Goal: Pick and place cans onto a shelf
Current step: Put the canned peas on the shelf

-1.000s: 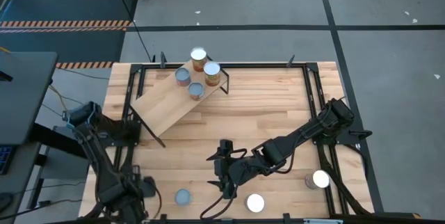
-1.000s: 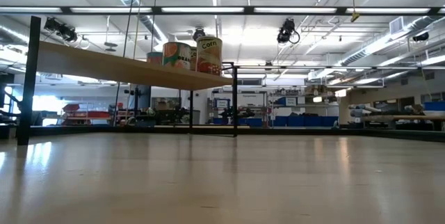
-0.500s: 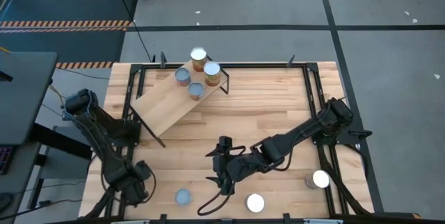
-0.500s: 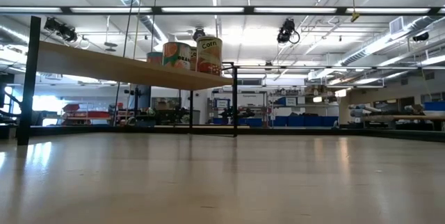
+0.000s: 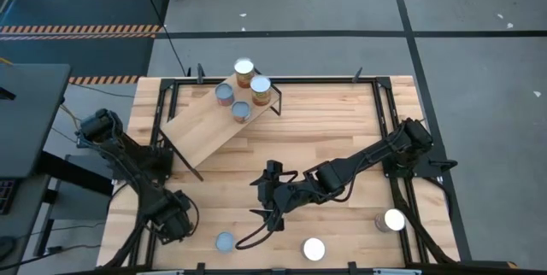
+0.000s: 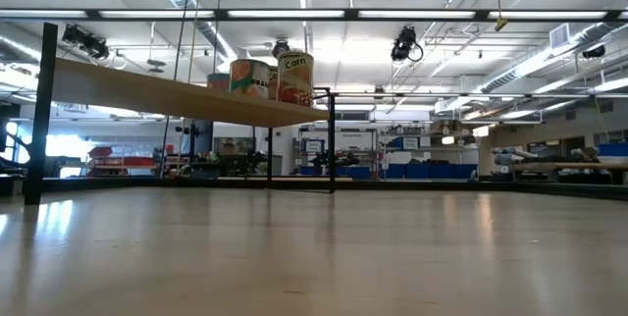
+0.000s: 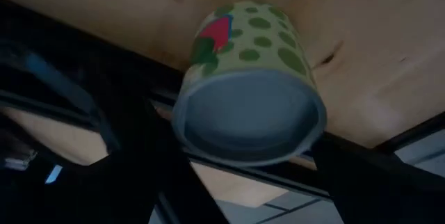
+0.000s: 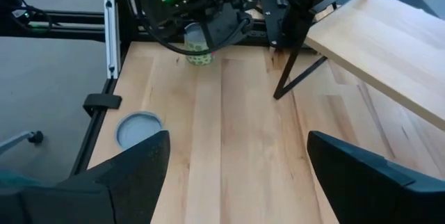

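Counter: from my feed, light-wood plank top (image 5: 342,130) with black rails round its edges, bare wood through the middle.
Shelf: tilted light-wood plank (image 5: 205,125) on black bracket legs, at the counter's far left corner.
Cans on shelf: four (image 5: 244,89) grouped at its far end; low view shows labelled tins (image 6: 294,78) up on the board.
Loose cans: green-spotted can (image 5: 224,241) by the near edge, left of centre; silver-topped one (image 5: 314,248) at the near edge; another (image 5: 392,220) near the right edge.
Left pincer: (image 5: 175,224) near the counter's near left corner, fingers apart, over the green-spotted can (image 7: 247,106), nothing held.
Right pincer: (image 5: 269,202) over the middle near the front, fingers (image 8: 132,168) spread, empty.
Floor: grey concrete around the counter, hazard-striped mat (image 5: 81,29) beyond the left side.
Room: I see a wide workshop hall with ceiling strip lights (image 6: 294,14) and blue bins (image 6: 442,170) far back.
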